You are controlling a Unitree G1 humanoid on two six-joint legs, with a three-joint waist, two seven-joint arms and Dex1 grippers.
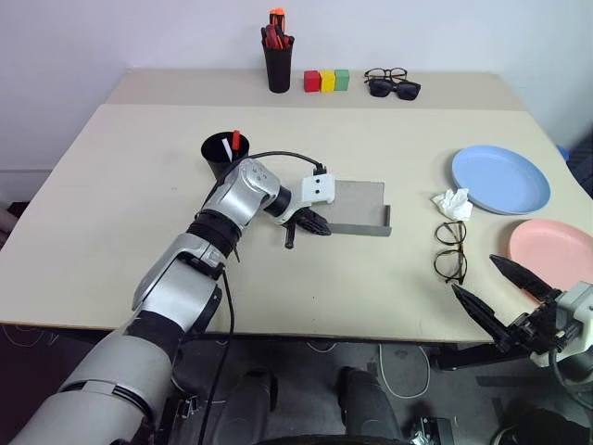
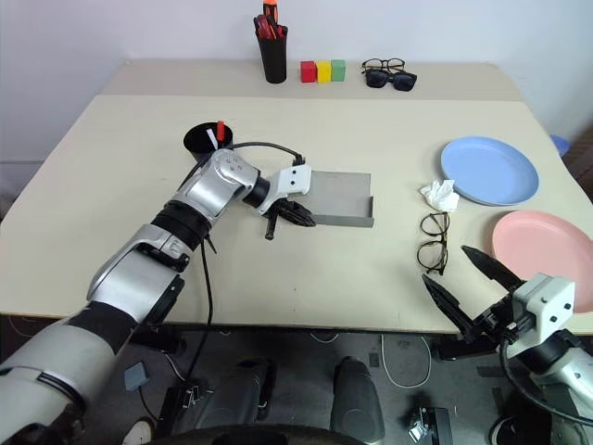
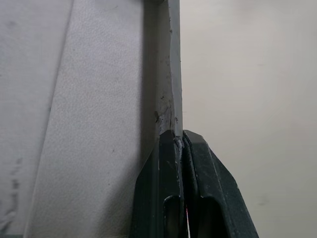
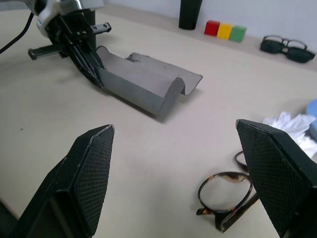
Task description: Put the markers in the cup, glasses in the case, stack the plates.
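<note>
The grey glasses case [image 1: 357, 207] lies open mid-tabletop, its rim pinched by the closed left gripper [image 1: 310, 222]. The eyeglasses [image 1: 451, 250] lie toward the right edge, the right gripper [image 1: 489, 287] spread wide just beside them. Markers stand in the black cup [image 1: 222, 154]. Likely next: grasp the eyeglasses and carry them over.

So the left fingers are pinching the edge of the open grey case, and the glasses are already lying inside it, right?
Not quite. The left fingers do pinch the edge of the open case, but the glasses lie on the table beside the case, near the right gripper, as the left eye view shows.
</note>
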